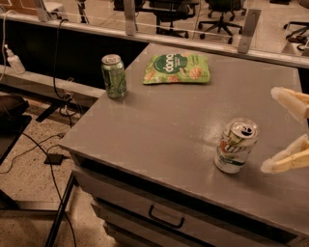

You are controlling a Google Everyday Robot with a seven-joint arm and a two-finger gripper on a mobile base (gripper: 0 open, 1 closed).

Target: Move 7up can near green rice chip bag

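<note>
The 7up can (235, 146) stands upright on the grey table (164, 120) near its front right, white with a green base and an opened silver top. The green rice chip bag (177, 68) lies flat at the far middle of the table, well apart from the can. My gripper (274, 129) comes in from the right edge, just right of the can and not touching it. Its two pale fingers (288, 101) are spread wide apart, one above the other, and hold nothing.
An all-green mottled can (114, 76) stands upright at the table's far left corner. The table has a drawer with a dark handle (166, 217) in front. Cables run over the floor at left. Office chairs (222, 12) stand behind a rail at the back.
</note>
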